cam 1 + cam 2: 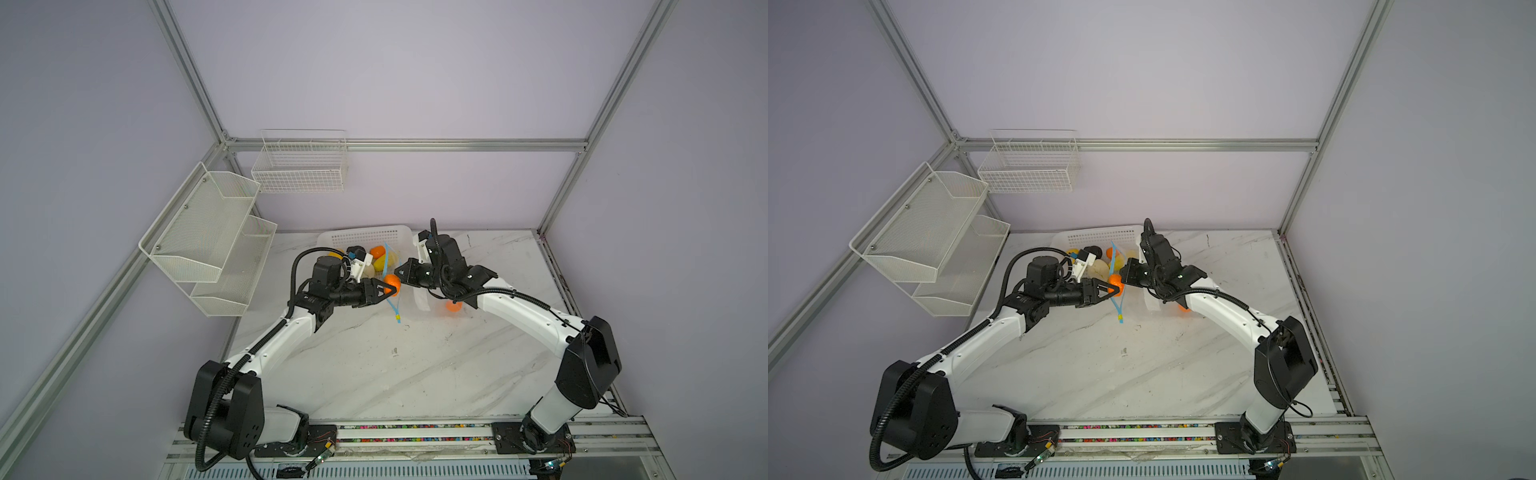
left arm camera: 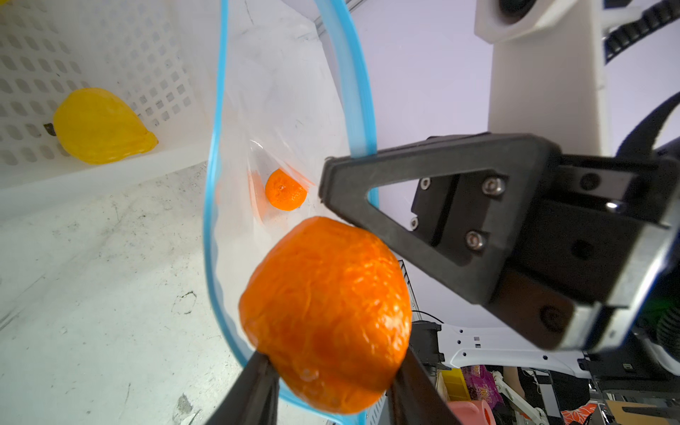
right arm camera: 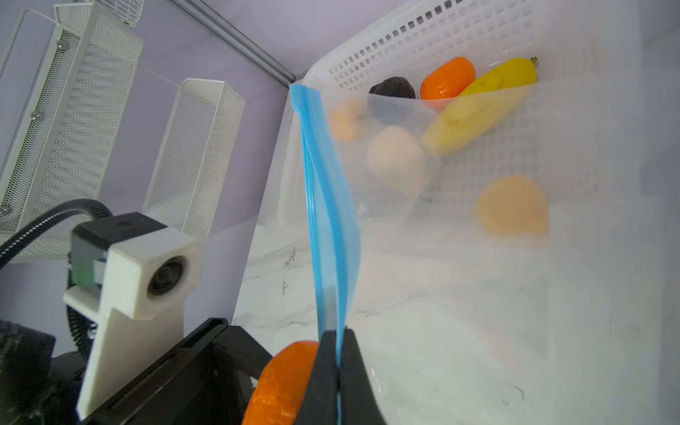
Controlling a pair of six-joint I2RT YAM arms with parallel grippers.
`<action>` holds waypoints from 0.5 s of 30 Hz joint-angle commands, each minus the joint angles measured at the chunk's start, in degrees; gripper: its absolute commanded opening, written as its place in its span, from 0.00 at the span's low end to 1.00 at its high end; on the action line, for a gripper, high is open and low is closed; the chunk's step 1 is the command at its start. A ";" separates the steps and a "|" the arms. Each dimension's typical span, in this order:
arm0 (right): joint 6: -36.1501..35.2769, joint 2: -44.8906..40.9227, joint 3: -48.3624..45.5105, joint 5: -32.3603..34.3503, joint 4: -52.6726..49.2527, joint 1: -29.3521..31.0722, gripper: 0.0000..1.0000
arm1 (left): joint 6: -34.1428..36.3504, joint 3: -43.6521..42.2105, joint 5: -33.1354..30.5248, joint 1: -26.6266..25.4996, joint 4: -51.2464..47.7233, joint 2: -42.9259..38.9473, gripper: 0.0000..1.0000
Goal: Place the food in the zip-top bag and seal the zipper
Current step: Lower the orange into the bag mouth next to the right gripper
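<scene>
My left gripper is shut on an orange toy fruit, held right at the mouth of the zip-top bag. My right gripper is shut on the light-blue zipper and holds the mouth up and open. The yellow slider hangs at the zipper's low end. Another orange fruit lies deep inside the bag. More food sits in the basket: a dark piece, an orange one, a long yellow one and a cream one.
The white perforated basket stands at the table's back edge just behind both grippers. White mesh shelves and a wire basket hang on the left and back walls. The marble tabletop stretches toward the arm bases.
</scene>
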 commanded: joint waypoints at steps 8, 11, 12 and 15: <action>2.08 -0.76 2.17 -1.13 2.47 0.24 0.00 | 1.25 -2.70 -0.98 -0.40 0.14 -0.17 0.35; 2.39 -0.85 1.97 -1.09 2.64 0.25 0.00 | 1.16 -2.22 -1.10 -0.35 -0.43 -0.08 0.35; 2.37 -0.87 1.92 -1.13 2.67 0.24 0.00 | 1.09 -2.02 -1.38 -0.39 -0.77 -0.08 0.35; 2.52 -1.02 1.61 -1.13 2.82 0.30 0.00 | 1.46 -1.18 -2.21 -0.48 -2.16 0.02 0.35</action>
